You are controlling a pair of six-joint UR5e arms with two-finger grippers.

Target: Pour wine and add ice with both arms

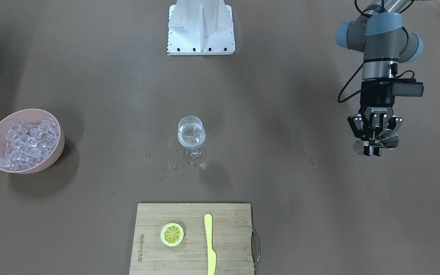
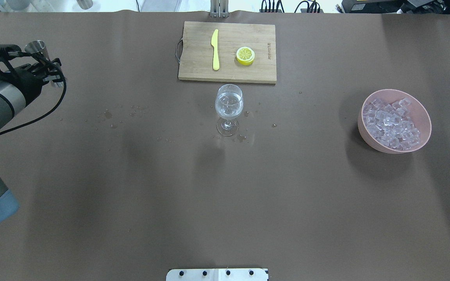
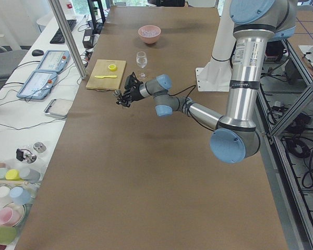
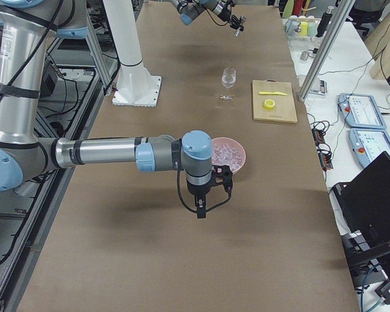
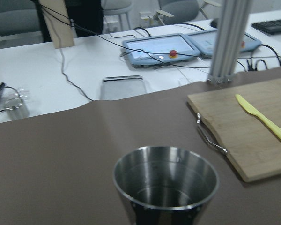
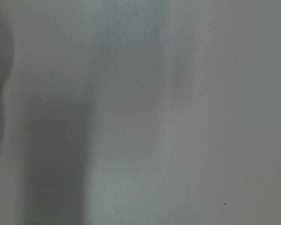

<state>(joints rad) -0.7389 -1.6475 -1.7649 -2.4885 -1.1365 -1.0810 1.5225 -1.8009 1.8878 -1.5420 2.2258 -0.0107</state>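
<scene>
Left black two-finger claw point(image 1: 372, 142) grips small steel double-ended measuring cup point(image 1: 390, 138), clear wine point(image 1: 191, 136) in stemmed glass point(image 1: 194, 154) well apart from it, heaped clear ice cubes point(image 1: 27, 143) in pink bowl point(image 1: 54, 157) near right claw point(image 4: 200, 209), whose opening cannot be told

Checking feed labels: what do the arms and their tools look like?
The left arm and right arm are silver-grey tubes with light blue joint caps. The left tool is black, two-fingered, marked ROBOTIQ in white, a black cable looping from its wrist. The right tool is black and cabled too; any marking is too small to read.
</scene>
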